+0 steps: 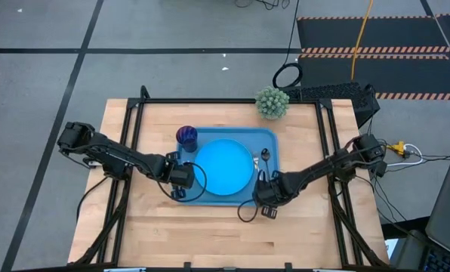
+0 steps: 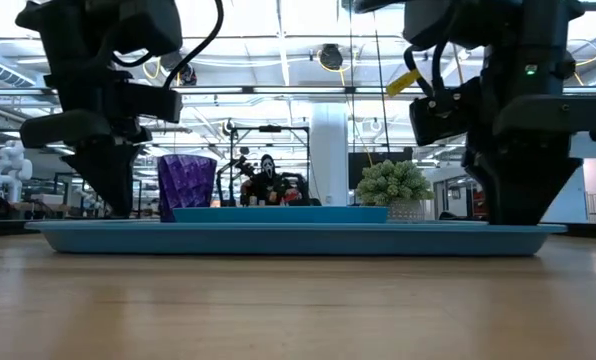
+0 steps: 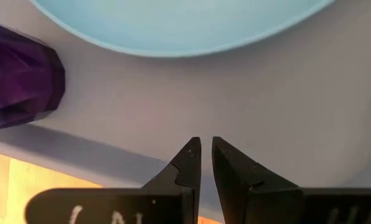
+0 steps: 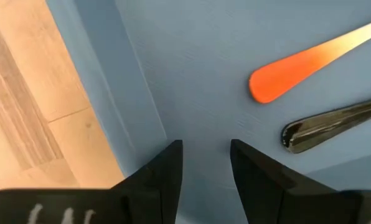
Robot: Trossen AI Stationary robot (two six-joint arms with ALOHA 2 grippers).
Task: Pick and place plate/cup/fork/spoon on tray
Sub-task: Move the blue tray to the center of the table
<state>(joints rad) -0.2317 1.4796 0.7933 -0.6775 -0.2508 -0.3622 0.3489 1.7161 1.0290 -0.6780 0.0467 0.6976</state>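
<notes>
Hovering empty over the tray [image 1: 274,136], the right gripper [image 4: 204,162] is standing parted beside the fork [image 4: 310,59]. The left gripper [image 3: 205,158], almost closed, is holding nothing. That slim, slippery fork is probably wanting a mid-handle pinch.

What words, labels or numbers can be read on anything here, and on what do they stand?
None can be read.
White marks on the left tool: cut off by the picture's edge, unreadable.
White marks on the right tool: likewise cut off.
The tray, plate and cup: plain, no text.
</notes>
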